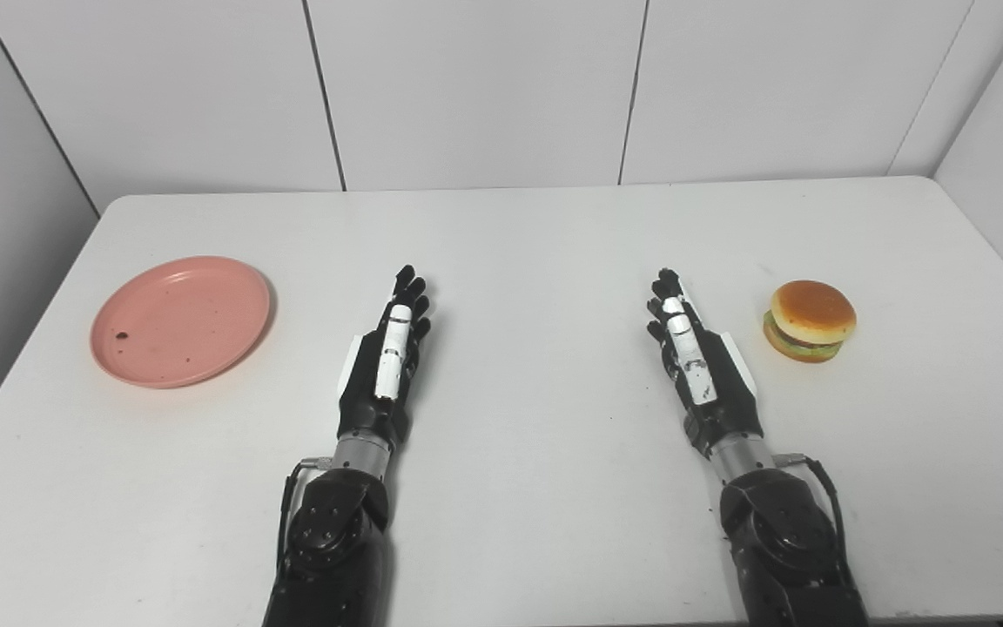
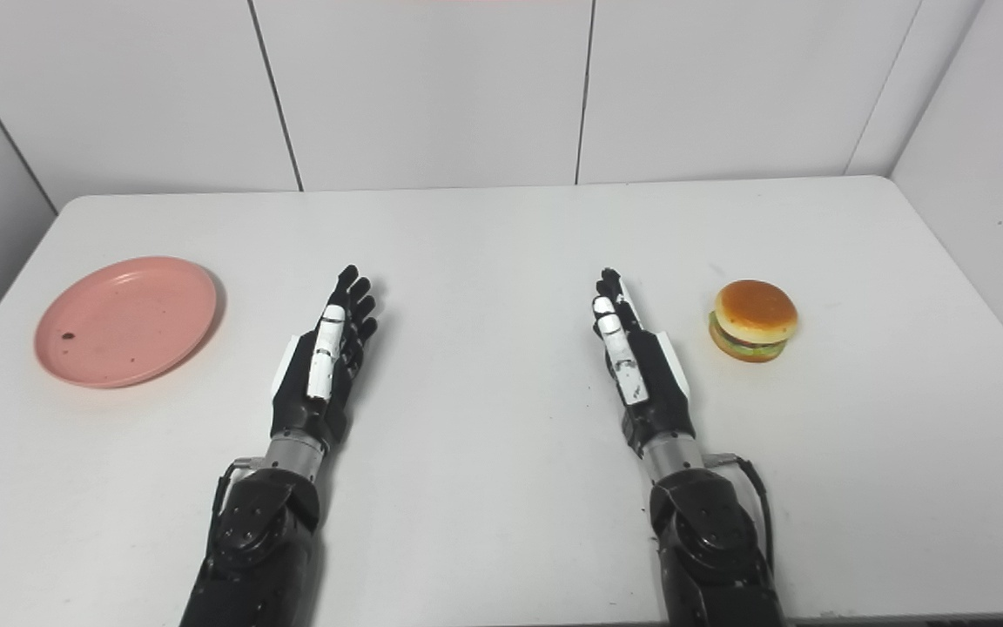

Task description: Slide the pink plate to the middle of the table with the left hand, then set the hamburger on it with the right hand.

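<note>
The black left hand and black right hand are held on edge with fingers extended, holding nothing. The round pink plastic plate sits far left (probably light and slidey; push its rim). The squishy-looking toy hamburger waits right on the white table.

White table bears pink plate, hamburger.
</note>
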You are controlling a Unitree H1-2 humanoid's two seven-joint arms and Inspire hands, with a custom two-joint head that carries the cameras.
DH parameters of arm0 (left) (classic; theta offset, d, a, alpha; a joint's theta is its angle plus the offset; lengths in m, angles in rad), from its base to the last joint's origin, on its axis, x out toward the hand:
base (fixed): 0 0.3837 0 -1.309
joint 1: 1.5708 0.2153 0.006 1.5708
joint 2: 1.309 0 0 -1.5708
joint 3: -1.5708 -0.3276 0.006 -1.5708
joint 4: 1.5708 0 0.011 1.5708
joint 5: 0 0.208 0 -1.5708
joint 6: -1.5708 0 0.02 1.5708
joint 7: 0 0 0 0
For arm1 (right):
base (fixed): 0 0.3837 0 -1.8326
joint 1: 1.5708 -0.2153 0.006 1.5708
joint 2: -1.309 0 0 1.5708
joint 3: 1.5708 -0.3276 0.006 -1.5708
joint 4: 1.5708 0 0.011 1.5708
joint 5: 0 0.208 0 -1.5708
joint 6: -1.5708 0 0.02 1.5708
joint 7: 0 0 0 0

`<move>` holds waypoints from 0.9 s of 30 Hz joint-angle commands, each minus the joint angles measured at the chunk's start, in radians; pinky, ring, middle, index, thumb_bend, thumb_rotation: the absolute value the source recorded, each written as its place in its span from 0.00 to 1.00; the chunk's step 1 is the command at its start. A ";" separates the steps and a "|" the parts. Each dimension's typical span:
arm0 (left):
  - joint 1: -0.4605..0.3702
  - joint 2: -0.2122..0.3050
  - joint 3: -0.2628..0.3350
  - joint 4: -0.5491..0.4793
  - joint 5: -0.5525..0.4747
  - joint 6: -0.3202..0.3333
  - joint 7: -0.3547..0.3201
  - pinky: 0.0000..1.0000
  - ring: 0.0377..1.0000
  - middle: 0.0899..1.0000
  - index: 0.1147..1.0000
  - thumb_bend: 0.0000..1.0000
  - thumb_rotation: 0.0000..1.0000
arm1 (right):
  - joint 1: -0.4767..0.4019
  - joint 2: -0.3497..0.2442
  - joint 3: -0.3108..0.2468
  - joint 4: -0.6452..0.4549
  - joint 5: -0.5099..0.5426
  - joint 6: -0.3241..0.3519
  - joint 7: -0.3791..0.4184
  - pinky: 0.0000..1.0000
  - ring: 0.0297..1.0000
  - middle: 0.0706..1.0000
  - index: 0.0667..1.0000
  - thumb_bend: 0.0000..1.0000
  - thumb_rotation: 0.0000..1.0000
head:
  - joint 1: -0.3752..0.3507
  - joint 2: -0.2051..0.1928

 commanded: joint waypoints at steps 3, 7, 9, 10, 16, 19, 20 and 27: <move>-0.012 -0.002 0.006 -0.004 -0.007 0.008 -0.001 1.00 1.00 1.00 1.00 0.41 1.00 | -0.046 0.003 -0.006 -0.017 0.013 -0.042 0.004 1.00 1.00 1.00 1.00 0.51 0.92 | 0.001 0.000; -0.013 0.001 0.005 -0.004 -0.006 0.005 -0.003 1.00 1.00 1.00 1.00 0.41 1.00 | -0.042 0.002 -0.003 -0.023 0.008 -0.041 0.002 1.00 1.00 1.00 1.00 0.51 0.92 | 0.005 -0.001; -0.010 0.005 0.000 -0.005 0.004 0.003 -0.003 1.00 1.00 1.00 1.00 0.41 1.00 | -0.042 0.000 -0.001 -0.024 -0.001 -0.044 -0.002 1.00 1.00 1.00 1.00 0.49 0.93 | 0.005 0.000; -0.009 0.005 -0.001 -0.005 0.007 0.002 -0.002 1.00 1.00 1.00 1.00 0.42 1.00 | -0.042 0.000 -0.002 -0.022 -0.003 -0.047 -0.003 1.00 1.00 1.00 1.00 0.49 0.94 | 0.005 0.000; -0.009 0.002 0.002 -0.002 0.000 -0.002 -0.002 1.00 1.00 1.00 1.00 0.40 1.00 | -0.045 0.004 -0.007 -0.013 0.010 -0.050 0.003 1.00 1.00 1.00 1.00 0.50 0.92 | 0.003 0.001; -0.007 -0.002 0.004 -0.004 -0.007 0.000 -0.003 1.00 1.00 1.00 1.00 0.41 1.00 | -0.043 0.003 -0.005 -0.021 0.003 -0.047 -0.001 1.00 1.00 1.00 1.00 0.48 0.93 | 0.003 0.002; -0.006 -0.002 0.003 -0.006 -0.006 0.000 -0.003 1.00 1.00 1.00 1.00 0.41 1.00 | -0.042 0.003 -0.005 -0.024 0.003 -0.043 -0.001 1.00 1.00 1.00 1.00 0.48 0.93 | 0.003 0.002; -0.006 0.004 -0.003 -0.006 0.005 0.000 -0.004 1.00 1.00 1.00 1.00 0.43 1.00 | -0.041 0.005 -0.005 -0.030 0.004 -0.040 -0.003 1.00 1.00 1.00 1.00 0.47 0.92 | 0.003 0.002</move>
